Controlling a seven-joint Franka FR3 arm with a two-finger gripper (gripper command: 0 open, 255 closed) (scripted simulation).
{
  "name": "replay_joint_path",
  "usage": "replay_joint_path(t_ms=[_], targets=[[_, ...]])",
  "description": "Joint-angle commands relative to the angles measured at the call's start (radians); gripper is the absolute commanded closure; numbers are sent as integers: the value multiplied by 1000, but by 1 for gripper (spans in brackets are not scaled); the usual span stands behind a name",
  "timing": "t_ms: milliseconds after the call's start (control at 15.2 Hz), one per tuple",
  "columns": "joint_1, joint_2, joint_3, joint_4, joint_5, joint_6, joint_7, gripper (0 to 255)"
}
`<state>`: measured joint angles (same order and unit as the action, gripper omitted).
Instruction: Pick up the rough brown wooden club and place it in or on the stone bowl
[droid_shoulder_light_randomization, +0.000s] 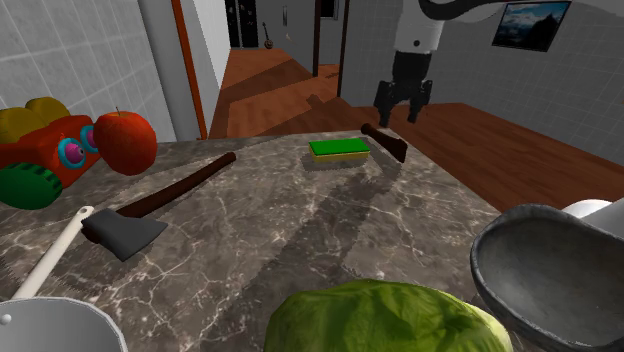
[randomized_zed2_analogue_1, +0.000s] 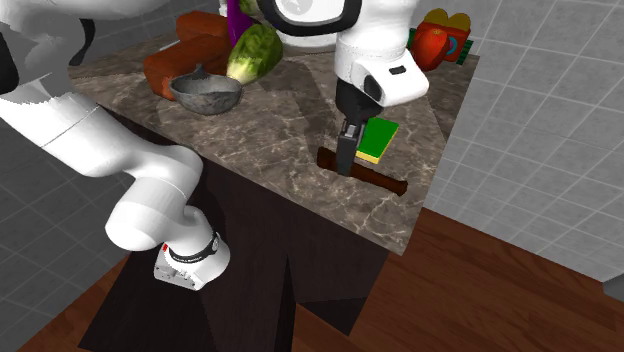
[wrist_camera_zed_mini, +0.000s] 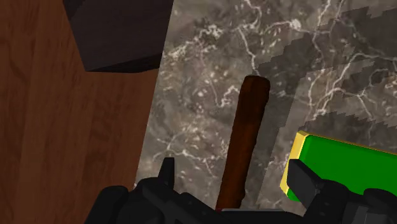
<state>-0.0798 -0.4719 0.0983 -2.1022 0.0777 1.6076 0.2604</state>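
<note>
My arm reaches down near the worktop's edge, end effector (droid_shoulder_light_randomization: 402, 111) pointing down, fingers spread and holding nothing. The club (wrist_camera_zed_mini: 247, 133) lies flat along that edge beneath them, just beside the sponge (droid_shoulder_light_randomization: 339, 150). The bowl (randomized_zed2_analogue_1: 205, 100) sits well apart.

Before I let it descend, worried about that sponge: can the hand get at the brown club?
Probably yes. The open hand hangs over the club, a finger either side, nothing covering it. The green sponge lies close by one finger and might get brushed.
</note>
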Motion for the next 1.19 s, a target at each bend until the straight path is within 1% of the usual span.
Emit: replay_joint_path(t_ms=[0, 66, 528, 1056, 1122], targets=[[-13, 107, 43, 79, -16, -16, 107, 0], [-13, 115, 45, 85, -18, -18, 115, 0], [-10, 98, 47, -32, -14, 82, 113, 0], [-10, 98, 47, -32, -14, 82, 112, 0], [-10, 98, 47, -32, -14, 82, 112, 255]])
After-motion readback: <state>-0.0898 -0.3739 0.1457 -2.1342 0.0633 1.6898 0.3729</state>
